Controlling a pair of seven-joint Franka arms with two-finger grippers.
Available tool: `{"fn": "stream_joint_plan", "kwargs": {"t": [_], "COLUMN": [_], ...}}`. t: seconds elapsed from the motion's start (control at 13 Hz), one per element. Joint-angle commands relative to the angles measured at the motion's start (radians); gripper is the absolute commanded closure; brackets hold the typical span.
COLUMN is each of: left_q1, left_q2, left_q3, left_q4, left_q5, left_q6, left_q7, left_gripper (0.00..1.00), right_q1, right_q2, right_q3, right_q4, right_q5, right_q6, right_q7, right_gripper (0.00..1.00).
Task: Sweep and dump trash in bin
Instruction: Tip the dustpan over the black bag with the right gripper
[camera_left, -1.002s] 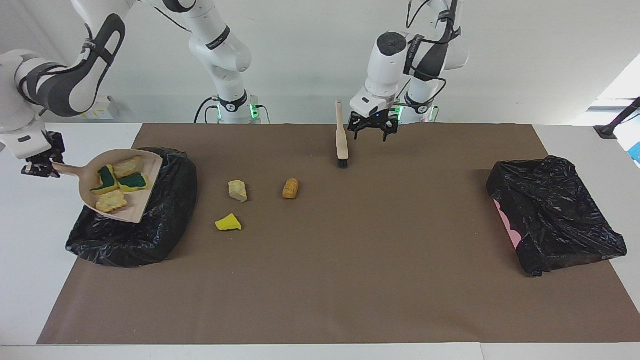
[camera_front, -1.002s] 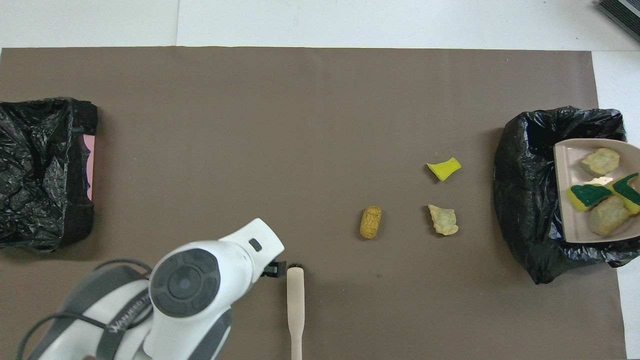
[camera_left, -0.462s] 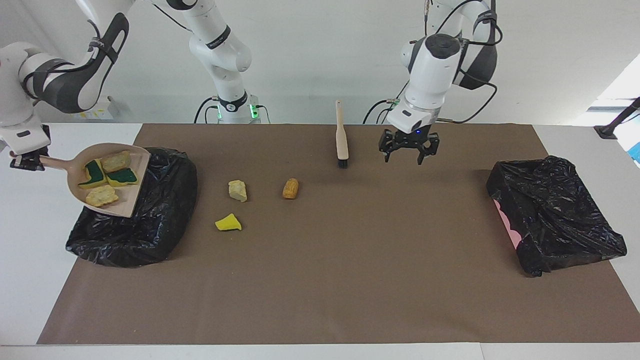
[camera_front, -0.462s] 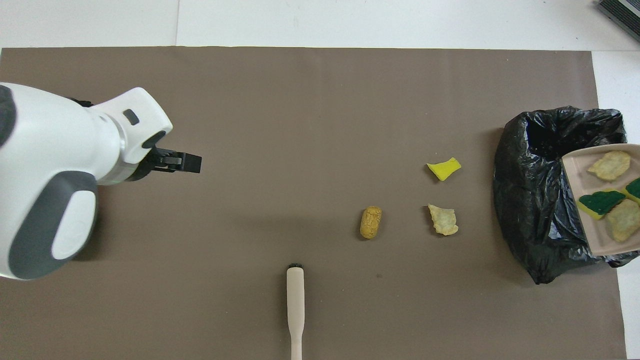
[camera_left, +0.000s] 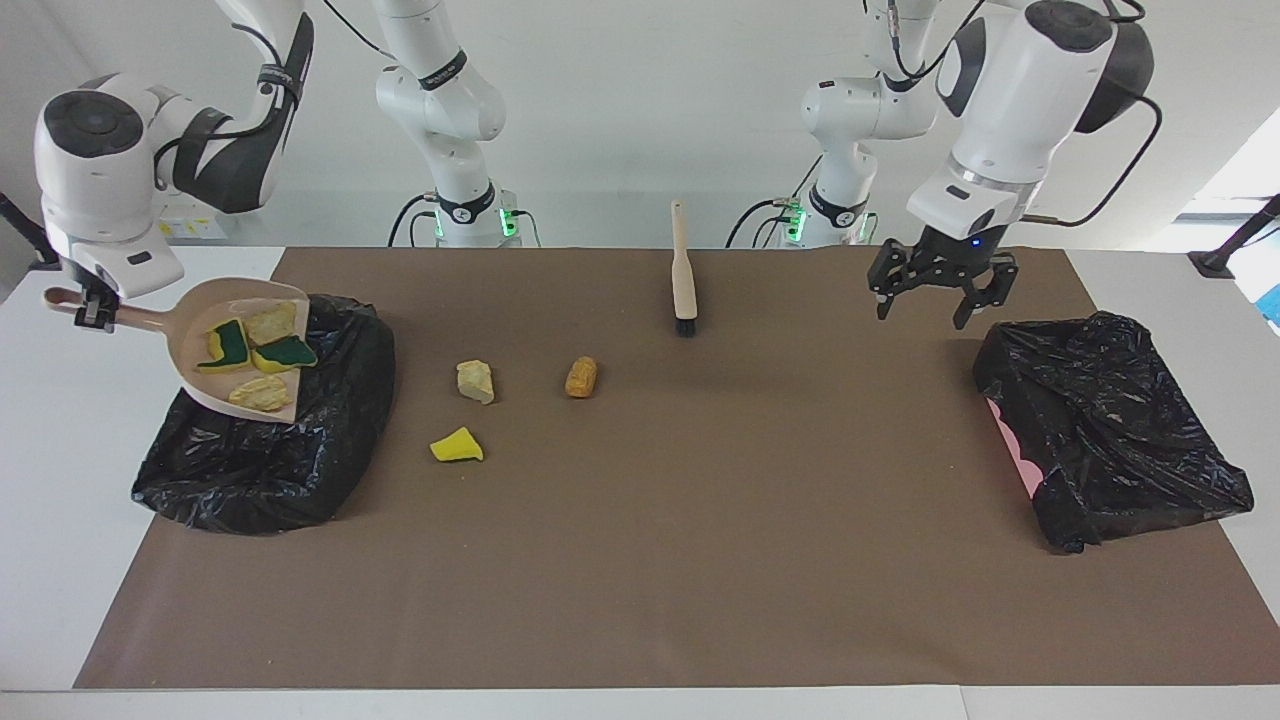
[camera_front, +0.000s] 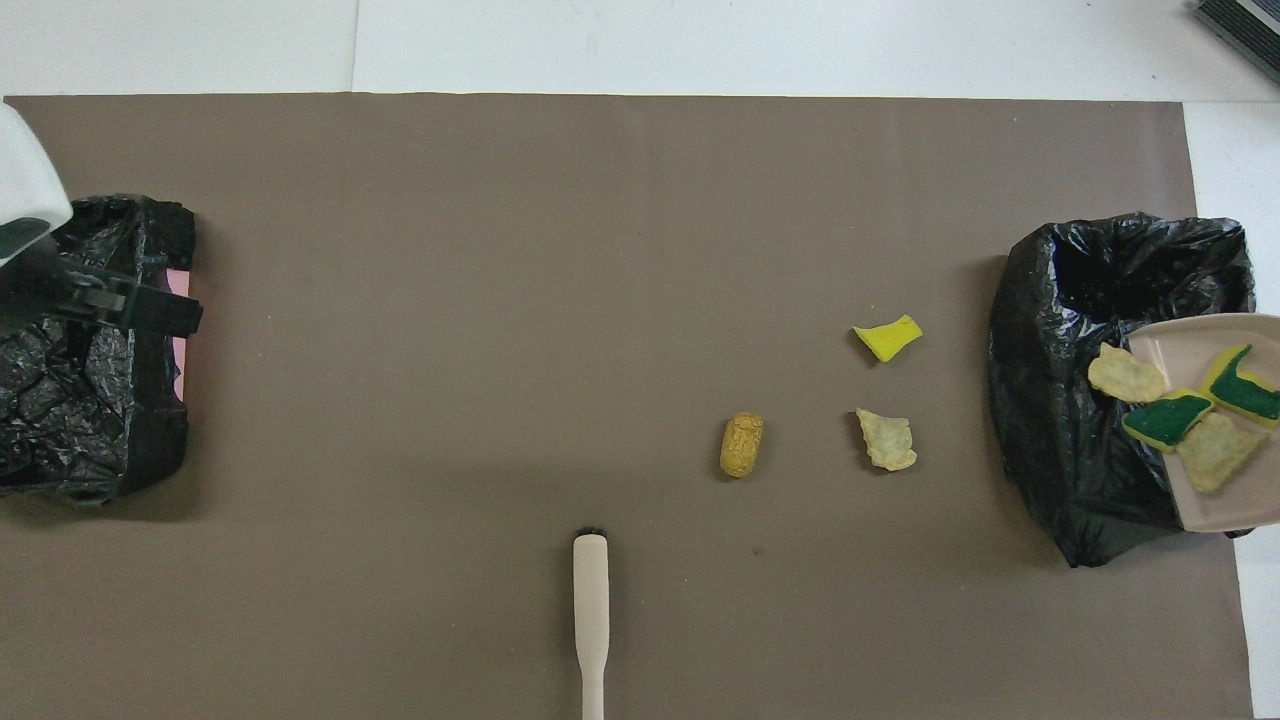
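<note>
Trash is partly gathered: four scraps (camera_left: 248, 360) ride in the tilted dustpan (camera_left: 195, 378), which the right gripper (camera_left: 93, 312) clamps by its handle over the black-lined bin (camera_left: 260, 470) at the right arm's end, nothing visibly dumped. Three pieces (camera_left: 476, 381) lie on the mat beside that bin. The brush (camera_left: 683, 270) lies loose nearer the robots. The left gripper (camera_left: 940, 296) hangs open and empty beside the second bin (camera_left: 1110, 430).

One camera looks high across the surface (camera_left: 640, 560) toward both arms; the other looks steeply down; both share the brown mat (camera_front: 500, 300).
</note>
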Motion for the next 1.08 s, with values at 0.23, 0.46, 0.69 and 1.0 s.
{"fn": "stream_joint_plan", "kwargs": {"t": [0.23,0.46,0.69,1.0], "left_q1": [-0.039,-0.039,-0.041,-0.047], "left_q2": [0.022,0.010,0.007,-0.001], "left_q3": [0.049,0.074,0.077,0.080], "left_q4": [0.091,0.083,0.079,0.068], "left_q5": [0.016,0.007,0.007,0.005], "left_q6": [-0.113,-0.106,-0.112,-0.115], "left_q7": [0.032,0.029,0.020,0.008], "left_gripper": [0.00,0.00,0.00,0.00], "right_q1": [0.028,0.098,0.038,0.012], "right_q2": [-0.094,-0.134,-0.142,-0.179], "right_q3": [0.015,0.014,0.003,0.015], "right_q4": [-0.028,-0.077,-0.075,-0.074], "right_q5": [-0.100,-0.143,-0.220,-0.237], "right_q6": [0.044,-0.002,0.036,0.052], "right_q7": [-0.025,0.068,0.097,0.096], "right_gripper": [1.00,1.00,1.00,1.00]}}
